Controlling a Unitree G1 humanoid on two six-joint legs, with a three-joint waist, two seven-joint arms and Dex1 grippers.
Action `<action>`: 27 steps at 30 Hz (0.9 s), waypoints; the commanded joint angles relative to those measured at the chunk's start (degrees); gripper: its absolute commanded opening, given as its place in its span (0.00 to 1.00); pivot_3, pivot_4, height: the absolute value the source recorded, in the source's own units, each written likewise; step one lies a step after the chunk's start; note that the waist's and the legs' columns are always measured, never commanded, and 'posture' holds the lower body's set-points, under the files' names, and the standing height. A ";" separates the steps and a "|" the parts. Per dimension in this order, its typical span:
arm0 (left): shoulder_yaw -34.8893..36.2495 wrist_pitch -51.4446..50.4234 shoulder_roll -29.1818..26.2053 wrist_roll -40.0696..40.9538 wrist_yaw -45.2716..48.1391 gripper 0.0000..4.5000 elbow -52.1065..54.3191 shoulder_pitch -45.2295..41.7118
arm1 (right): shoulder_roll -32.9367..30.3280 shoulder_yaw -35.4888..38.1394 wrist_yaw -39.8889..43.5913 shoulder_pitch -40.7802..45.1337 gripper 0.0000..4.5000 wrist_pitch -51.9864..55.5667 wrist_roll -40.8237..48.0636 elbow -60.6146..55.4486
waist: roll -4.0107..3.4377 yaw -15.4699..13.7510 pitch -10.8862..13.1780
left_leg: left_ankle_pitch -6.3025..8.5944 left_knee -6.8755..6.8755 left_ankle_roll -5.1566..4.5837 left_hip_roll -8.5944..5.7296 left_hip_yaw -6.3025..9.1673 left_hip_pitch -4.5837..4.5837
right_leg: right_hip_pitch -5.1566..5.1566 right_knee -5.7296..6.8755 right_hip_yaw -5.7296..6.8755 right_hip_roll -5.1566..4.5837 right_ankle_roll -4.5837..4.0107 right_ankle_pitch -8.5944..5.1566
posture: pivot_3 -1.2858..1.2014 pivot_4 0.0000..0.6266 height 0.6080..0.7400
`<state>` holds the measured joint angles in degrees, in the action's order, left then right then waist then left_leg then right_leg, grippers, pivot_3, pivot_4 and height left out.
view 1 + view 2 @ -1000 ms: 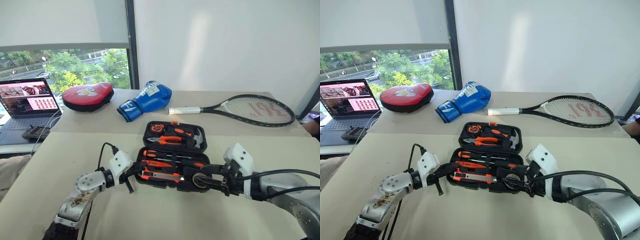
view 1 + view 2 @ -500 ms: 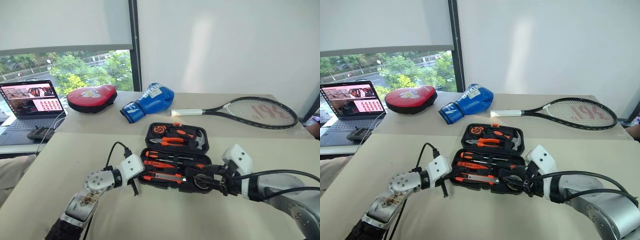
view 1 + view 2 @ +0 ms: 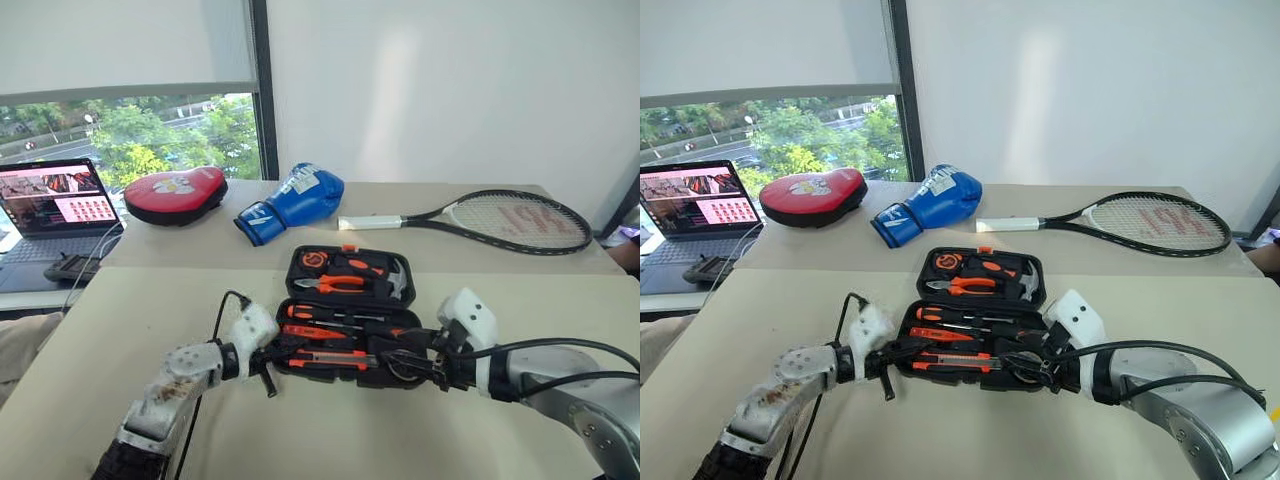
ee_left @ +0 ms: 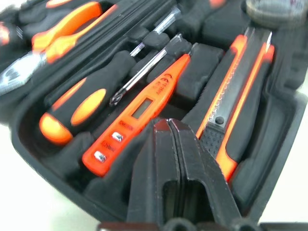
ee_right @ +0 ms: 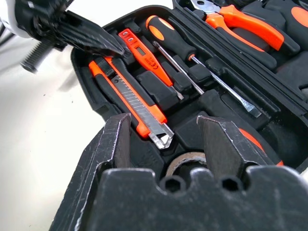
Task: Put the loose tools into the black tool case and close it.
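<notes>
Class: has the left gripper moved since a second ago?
Yes. The left gripper has closed in on the near-left edge of the case, fingers shut.

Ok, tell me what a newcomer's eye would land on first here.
The open black tool case in the middle of the near table, its orange-handled tools bright against the black, with the left gripper at its left end, fingers shut, and the right gripper at its right end. Behind it, on the far table, lie a blue boxing glove and a tennis racket.
</notes>
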<state>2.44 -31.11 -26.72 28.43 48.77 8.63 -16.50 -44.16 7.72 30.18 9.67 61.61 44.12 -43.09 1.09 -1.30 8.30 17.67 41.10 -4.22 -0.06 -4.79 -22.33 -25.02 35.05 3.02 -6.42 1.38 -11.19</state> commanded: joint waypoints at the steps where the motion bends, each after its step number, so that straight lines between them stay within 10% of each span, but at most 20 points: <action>1: 8.84 -9.25 -0.98 11.08 -1.89 0.01 -1.11 -6.59 | 0.02 4.80 -0.33 2.13 0.58 -1.11 1.58 1.95 | 0.04 0.11 0.02 | -0.07 0.02 0.06 -0.04 0.05 -0.07 | -0.02 -0.01 0.06 0.18 -0.01 0.07 | 0.52 0.24 1.00; 6: 11.35 -8.47 -0.18 11.70 -4.54 0.17 -4.86 -11.52 | -2.13 7.58 0.06 5.36 0.80 -1.77 0.74 6.80 | 0.06 0.54 0.04 | -0.04 0.01 -0.02 -0.14 -0.09 0.06 | 0.14 -0.06 -0.06 0.28 0.01 0.08 | 0.52 0.24 1.00; 9: 10.06 -8.26 2.35 8.14 -12.57 0.44 -6.94 -14.82 | -2.02 6.29 -2.31 7.91 1.00 -3.01 -2.91 10.89 | 0.16 0.38 0.09 | -0.04 0.01 -0.03 -0.16 -0.09 0.04 | 0.15 -0.09 -0.06 0.35 0.02 0.08 | 0.52 0.24 1.00; 13: 5.07 -16.52 5.29 0.37 -26.67 0.74 -11.55 -21.86 | 2.54 4.71 -12.55 16.49 1.00 -3.69 -11.17 22.15 | 0.23 0.51 0.14 | -0.08 0.04 -0.05 -0.21 -0.13 0.02 | 0.16 -0.08 -0.14 0.35 0.13 0.16 | 0.52 0.24 1.00; 27: 1.50 -17.90 11.26 -9.76 -32.41 0.63 -43.68 -39.82 | 11.05 -3.20 -5.79 35.55 1.00 -2.38 -16.47 58.65 | 0.23 1.39 0.14 | -0.33 -0.35 0.05 -0.28 -0.25 -0.13 | -0.08 -0.09 -0.16 0.45 0.29 0.26 | 0.52 0.24 1.00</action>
<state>4.28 -49.03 -15.57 19.94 16.03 -33.47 -54.72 -33.41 5.31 22.23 43.19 60.36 28.91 12.11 1.33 0.09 8.44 17.35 40.72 -4.16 -0.33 -5.04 -22.45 -25.10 34.96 2.88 -6.00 1.69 -10.95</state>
